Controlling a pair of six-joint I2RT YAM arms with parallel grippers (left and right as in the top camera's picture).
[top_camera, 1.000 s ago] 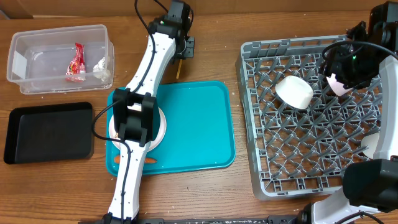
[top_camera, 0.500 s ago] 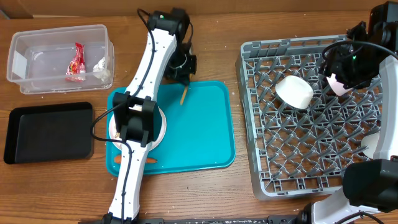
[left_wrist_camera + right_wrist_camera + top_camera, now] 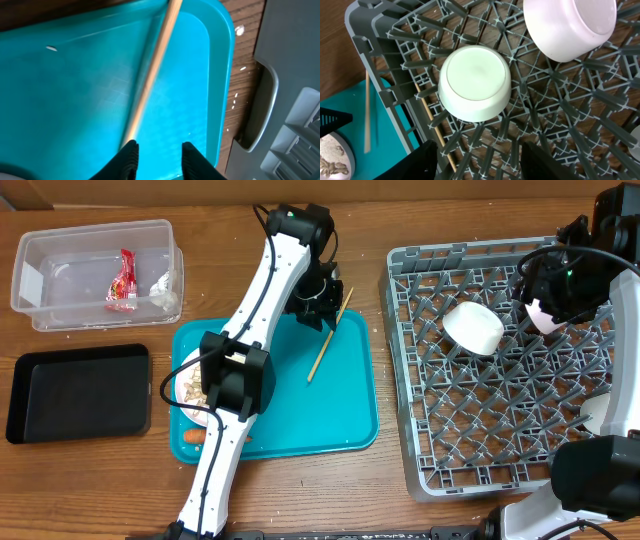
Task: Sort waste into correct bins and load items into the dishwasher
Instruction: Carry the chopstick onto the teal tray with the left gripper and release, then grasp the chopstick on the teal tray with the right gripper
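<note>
My left gripper (image 3: pixel 160 157) hangs open over the right part of the teal tray (image 3: pixel 340 410), nothing between its fingers. A wooden chopstick (image 3: pixel 328 335) lies slanted on the tray, and in the left wrist view the chopstick (image 3: pixel 150 75) runs ahead from beside the left finger, blurred. My right gripper (image 3: pixel 490 165) stands open above the grey dish rack (image 3: pixel 420 430). In the rack sit an upturned white cup (image 3: pixel 475 82), a pale pink bowl (image 3: pixel 567 25) and a second chopstick (image 3: pixel 432 125) low among the pegs.
A plate with food scraps (image 3: pixel 188 392) sits at the tray's left, partly under the left arm, with a carrot (image 3: pixel 194 435) beside it. The clear tub (image 3: pixel 95 240) holds a red wrapper (image 3: pixel 123 280) and tissue (image 3: pixel 165 285). A black tray (image 3: pixel 78 392) lies front left.
The left arm swung right from beyond the tray's far edge to over the tray. Its jaws opened, and the chopstick it carried now lies on the tray. The right arm stayed still.
</note>
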